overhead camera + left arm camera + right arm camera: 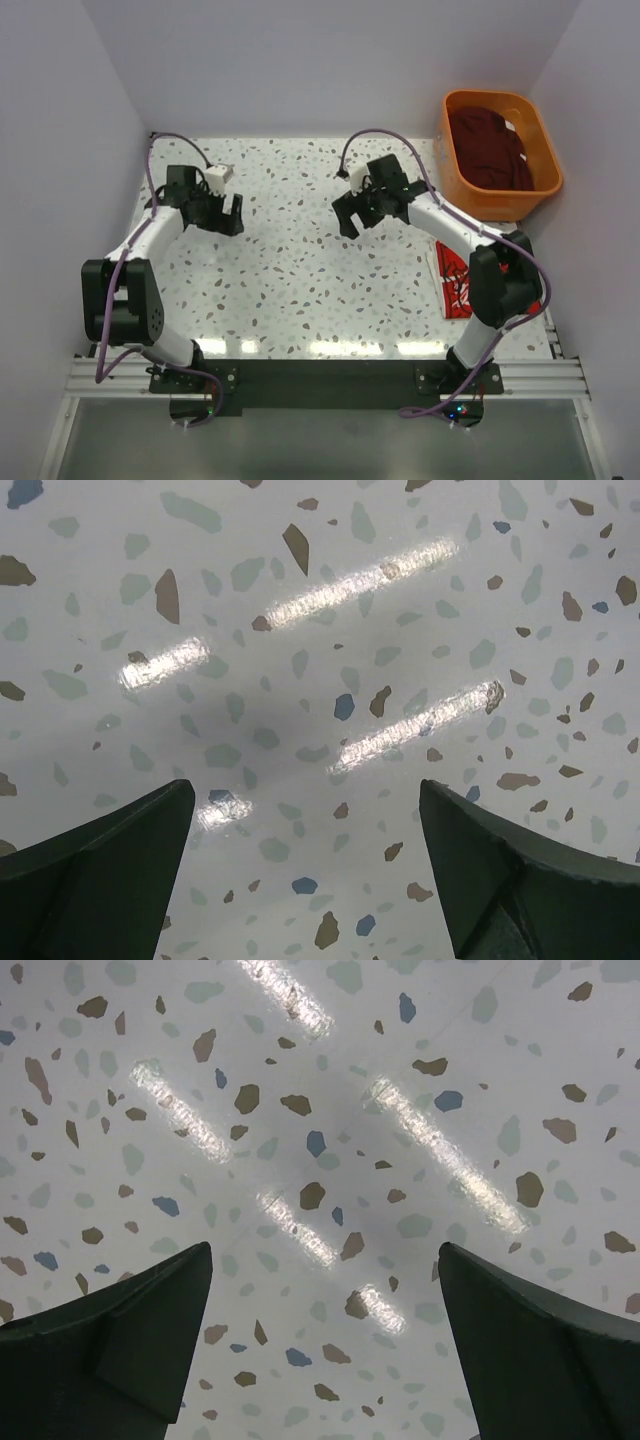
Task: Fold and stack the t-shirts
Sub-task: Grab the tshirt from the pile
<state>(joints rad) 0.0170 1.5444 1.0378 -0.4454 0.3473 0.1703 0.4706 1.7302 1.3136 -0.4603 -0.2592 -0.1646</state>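
A dark maroon t-shirt point(490, 150) lies bunched inside the orange basket point(500, 196) at the back right. A folded red t-shirt with black markings point(455, 281) lies on the table at the right, partly hidden under the right arm. My left gripper point(232, 212) hovers open over the back left of the table, nothing between its fingers point(95, 880). My right gripper point(362, 214) hangs open over the table's middle back, left of the basket, also holding nothing. Both wrist views show only bare speckled tabletop point(330, 660) between the fingertips point(540, 1350).
The speckled white table point(300, 280) is walled by plain panels at the back and both sides. The arm bases sit on a black rail point(320, 375) at the near edge. Purple cables loop from both arms.
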